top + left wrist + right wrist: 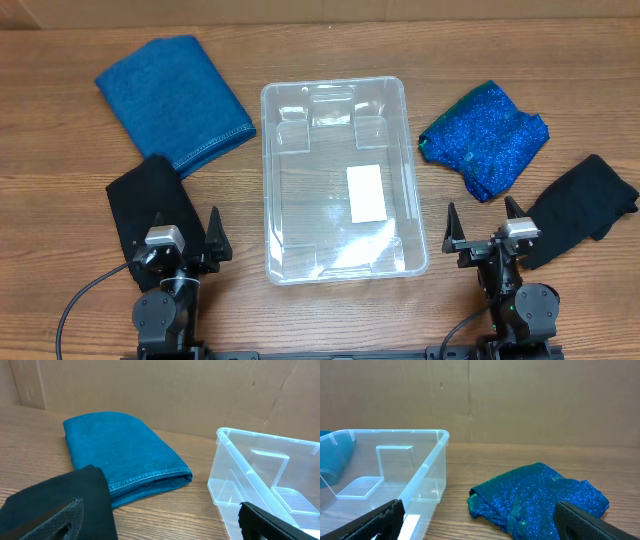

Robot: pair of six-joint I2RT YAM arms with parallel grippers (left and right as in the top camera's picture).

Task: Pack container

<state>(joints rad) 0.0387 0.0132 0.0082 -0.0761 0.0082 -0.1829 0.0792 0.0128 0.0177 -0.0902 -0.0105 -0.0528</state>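
The clear plastic container (340, 180) sits mid-table, empty, with a white label (365, 193) on its base; it also shows in the left wrist view (260, 475) and the right wrist view (385, 465). A folded teal-blue towel (175, 100) (120, 455) lies to its far left. A black cloth (150, 205) (60, 505) lies at the near left. A sparkly blue cloth (485, 140) (540, 497) lies to the right, with another black cloth (580, 205) nearer me and further right. My left gripper (184, 243) (160, 522) and right gripper (485, 232) (480, 520) are open and empty near the front edge.
A brown cardboard wall (175, 395) stands behind the wooden table (320, 40). Black cables (80, 300) run from the arm bases at the front edge.
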